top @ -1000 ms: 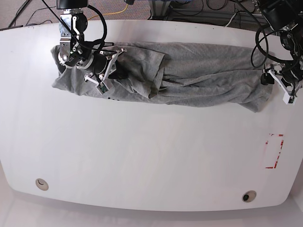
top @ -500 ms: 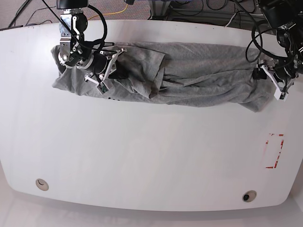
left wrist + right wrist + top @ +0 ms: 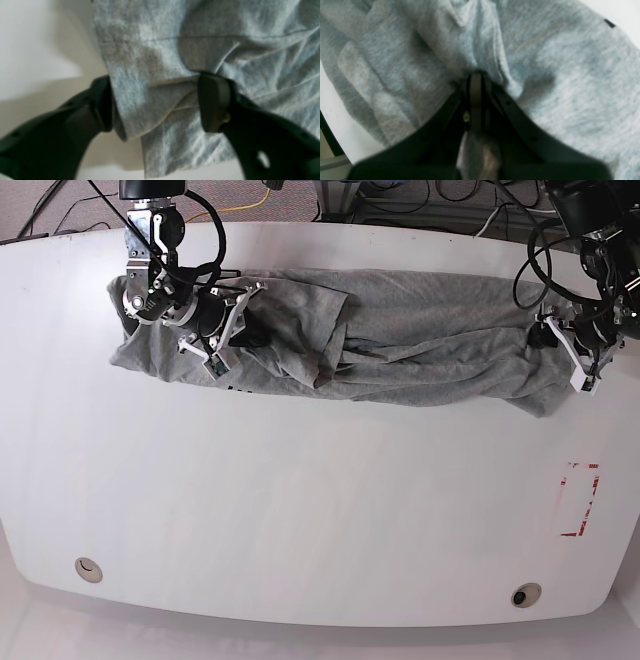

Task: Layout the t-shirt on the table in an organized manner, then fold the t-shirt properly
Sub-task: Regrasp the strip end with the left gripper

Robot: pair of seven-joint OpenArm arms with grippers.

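Across the far half of the table [image 3: 300, 510] the t-shirt [image 3: 420, 345] lies stretched in a long, wrinkled grey band, running from near one side of the base view to the other; its fabric is bunched into folds along the middle, with one flap doubled over toward that view's left; at that end the right gripper [image 3: 228, 330] sits down in the cloth, and the right wrist view shows its jaws pressed tight together with a pinch of grey fabric caught between them and more cloth gathered up around the tips; at the opposite end the left gripper [image 3: 570, 352] stands at the shirt's edge, close to the table's border; in the left wrist view its two dark fingers [image 3: 215, 105] stand apart with a folded, hemmed edge of the shirt lying in the gap between them, the cloth touching both pads, though I cannot tell whether they are pressing on it; nearer the camera, on bare white surface, a red rectangular outline [image 3: 578, 500] marks the table, well apart from the shirt, and two round holes [image 3: 88, 569] sit near the front edge.
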